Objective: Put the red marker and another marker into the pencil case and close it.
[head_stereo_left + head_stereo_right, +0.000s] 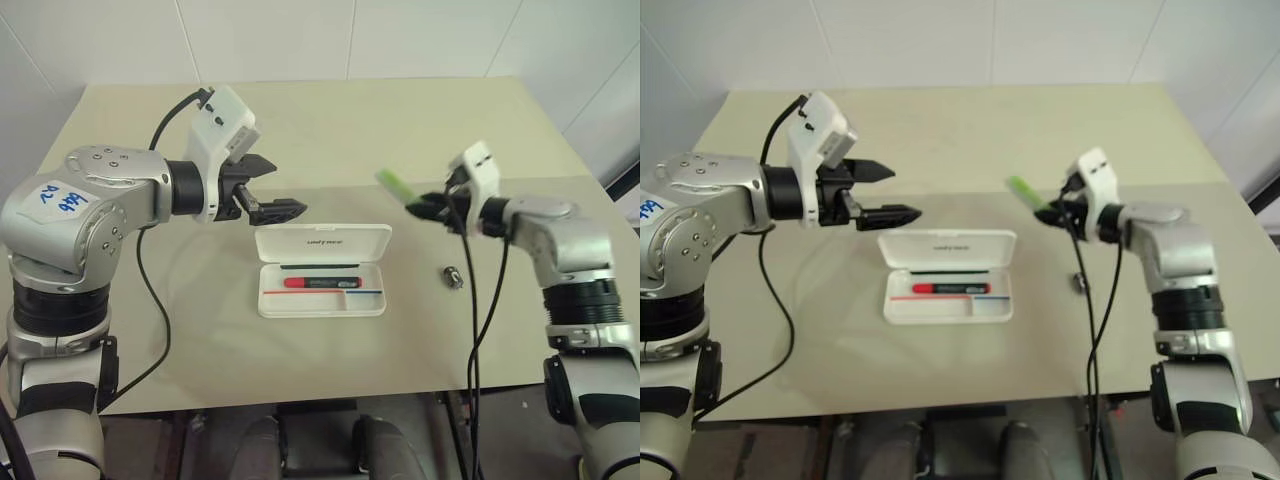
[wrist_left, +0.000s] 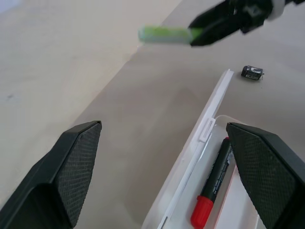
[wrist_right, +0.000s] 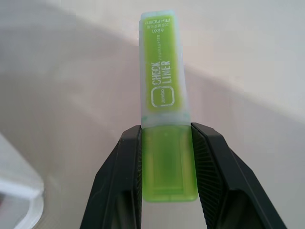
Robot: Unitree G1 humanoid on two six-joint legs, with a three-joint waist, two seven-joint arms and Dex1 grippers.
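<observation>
**Highlighter Held Clear of the Open Pencil Case**

The pencil case (image 1: 322, 272) lies open near the middle of the surface (image 1: 330, 130), lid standing up behind the tray. Small dark lettering sits on the lid, too small to read. Inside the tray, a red line and a blue line run along its length.

The red marker (image 1: 322, 282) lies flat in the tray, parallel to its long side. In the left wrist view the marker's black barrel carries white print that cannot be made out, and the tray is cut off by the frame edge.

The right gripper (image 3: 166, 162) is raised above the surface to the right of the pencil case, with its jaws pinching the green highlighter (image 3: 164, 90) by its darker cap. The paler body end points out beyond the fingertips. The body reads "CHECK LINER", with "Jumbo" in a rounded box and "1989" near the tip; a line of smaller print above that is not legible.

The left gripper (image 1: 265, 187) hangs above the surface, just behind the left end of the pencil case, jaws spread wide and holding nothing.

A small dark cylinder (image 1: 453, 276) lies on the surface to the right of the pencil case, well apart from it. Its markings cannot be made out.
</observation>
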